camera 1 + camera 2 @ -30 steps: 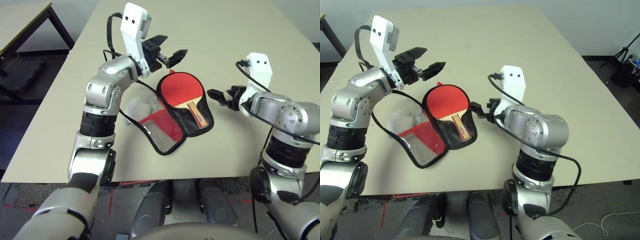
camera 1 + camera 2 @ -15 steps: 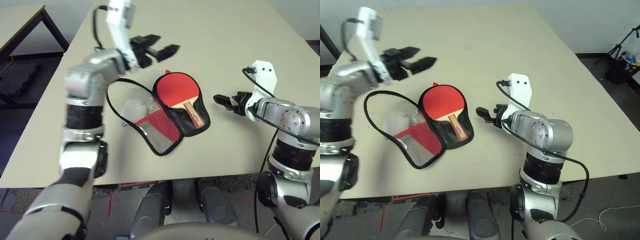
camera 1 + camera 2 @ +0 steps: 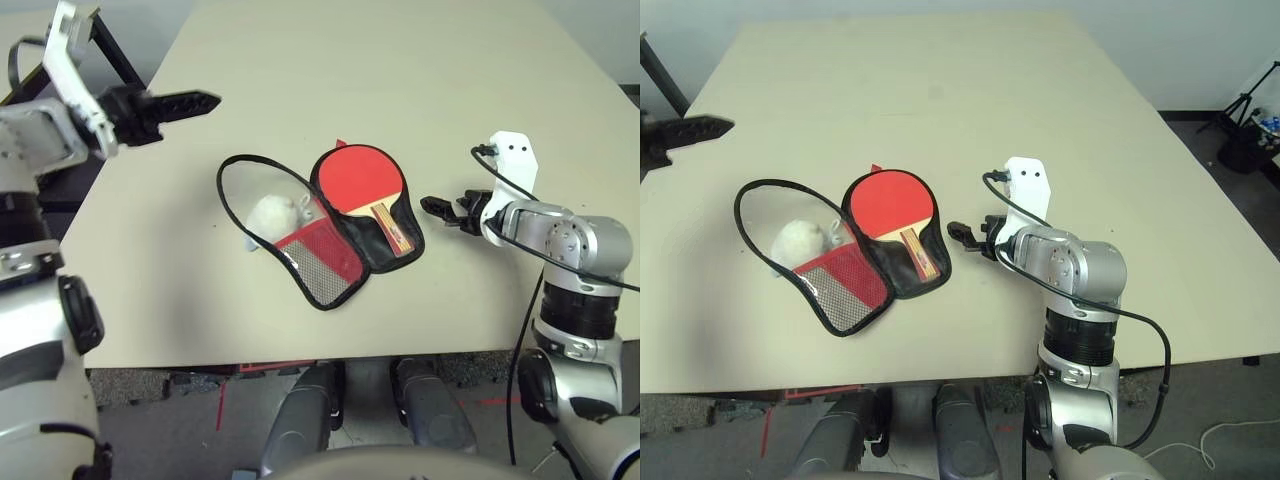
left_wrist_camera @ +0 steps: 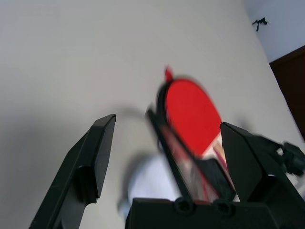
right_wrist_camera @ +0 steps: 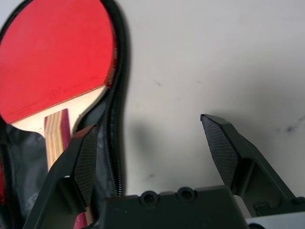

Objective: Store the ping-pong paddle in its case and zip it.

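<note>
The ping-pong paddle (image 3: 358, 178) lies red face up inside the open case (image 3: 358, 243), on its black lining, handle towards me. The case's red mesh flap (image 3: 320, 268) is folded out to the left. Its black zipper edging loops around a white pom-pom (image 3: 272, 213) on the table. My left gripper (image 3: 195, 100) is open and raised over the table's far left, well away from the case. My right gripper (image 3: 432, 206) is open just to the right of the case, low over the table, with nothing between its fingers (image 5: 81, 162). The left wrist view shows the paddle (image 4: 190, 112) between open fingers (image 4: 97, 152).
The beige table (image 3: 420, 70) stretches bare behind and to the right of the case. Its front edge (image 3: 300, 362) runs close below the case. A dark-framed side table (image 3: 108, 48) stands off the left edge. A tripod (image 3: 1250, 130) stands on the floor far right.
My left arm has swung from above the case out to the far left, uncovering the pom-pom and zipper loop. The right gripper has stayed beside the case. The camera has barely shifted.
</note>
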Robot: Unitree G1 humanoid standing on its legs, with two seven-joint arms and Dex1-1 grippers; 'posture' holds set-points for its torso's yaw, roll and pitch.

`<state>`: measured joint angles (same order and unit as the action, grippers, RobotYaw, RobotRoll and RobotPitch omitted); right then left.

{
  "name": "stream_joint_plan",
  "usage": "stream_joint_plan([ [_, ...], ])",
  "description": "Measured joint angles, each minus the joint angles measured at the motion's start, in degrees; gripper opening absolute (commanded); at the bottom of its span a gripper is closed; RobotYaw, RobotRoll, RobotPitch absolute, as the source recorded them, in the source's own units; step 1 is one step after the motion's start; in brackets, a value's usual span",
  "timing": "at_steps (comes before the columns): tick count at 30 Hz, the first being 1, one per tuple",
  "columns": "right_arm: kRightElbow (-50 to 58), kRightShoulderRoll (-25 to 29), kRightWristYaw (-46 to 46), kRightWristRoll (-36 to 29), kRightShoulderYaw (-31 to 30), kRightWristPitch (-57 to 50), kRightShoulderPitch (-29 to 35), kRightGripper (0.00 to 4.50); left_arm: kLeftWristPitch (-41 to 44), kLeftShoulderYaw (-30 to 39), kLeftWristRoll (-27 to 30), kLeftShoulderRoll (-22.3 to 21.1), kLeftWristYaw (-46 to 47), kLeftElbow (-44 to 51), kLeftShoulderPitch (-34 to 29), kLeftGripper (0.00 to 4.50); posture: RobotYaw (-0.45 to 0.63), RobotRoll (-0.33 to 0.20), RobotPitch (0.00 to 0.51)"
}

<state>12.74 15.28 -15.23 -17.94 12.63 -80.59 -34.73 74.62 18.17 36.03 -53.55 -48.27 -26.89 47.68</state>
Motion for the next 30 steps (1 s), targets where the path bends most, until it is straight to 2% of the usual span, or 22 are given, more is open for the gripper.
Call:
stream_joint_plan([
  [3,0.01,0.01,0.04,-0.06,0.00,0.03,0.44,4.45,2.81,2.02,1.28,1.59,0.07,-0.38,-3.25,4.50,-0.01,0.000,0.161],
  [5,0.03,0.00,0.06,-0.09,0.01,0.03,0.66,4.45,4.06,3.94,2.45,2.98,0.84,-0.34,-3.23,4.50,-0.02,0.000,0.164],
  [7,0.12,0.00,0.14,-0.11,0.03,0.02,1.07,4.45,6.31,7.73,4.28,6.60,2.65,-0.18,-2.50,4.50,-0.02,0.000,0.166],
  [12,0.25,-0.06,0.62,-0.12,0.09,0.02,1.29,4.45,14.15,14.34,8.25,19.55,8.85,0.74,1.21,4.50,-0.04,0.000,0.168],
  [15,0.34,-0.06,1.13,-0.09,0.26,0.08,1.43,4.45,16.58,16.81,10.08,24.59,11.86,1.53,4.87,4.50,-0.05,0.000,0.170],
  [20,0.41,-0.45,2.89,0.13,1.58,1.28,1.73,4.45,16.94,18.26,11.32,34.16,17.36,1.91,7.31,4.50,-0.06,0.000,0.174],
  [24,0.41,-0.49,4.93,0.64,3.26,2.49,1.28,4.45,16.29,19.04,11.30,38.49,20.02,1.29,11.95,4.50,-0.07,0.000,0.177],
  [28,0.41,-0.58,8.12,1.06,8.18,4.20,-3.61,4.45,10.44,17.66,10.93,44.49,21.20,-3.98,17.62,4.50,-0.08,0.000,0.178],
  [30,0.92,-0.95,8.78,0.78,9.83,4.57,-5.92,4.45,8.60,16.00,10.86,45.94,21.31,-5.74,18.78,4.50,-0.09,0.000,0.179],
])
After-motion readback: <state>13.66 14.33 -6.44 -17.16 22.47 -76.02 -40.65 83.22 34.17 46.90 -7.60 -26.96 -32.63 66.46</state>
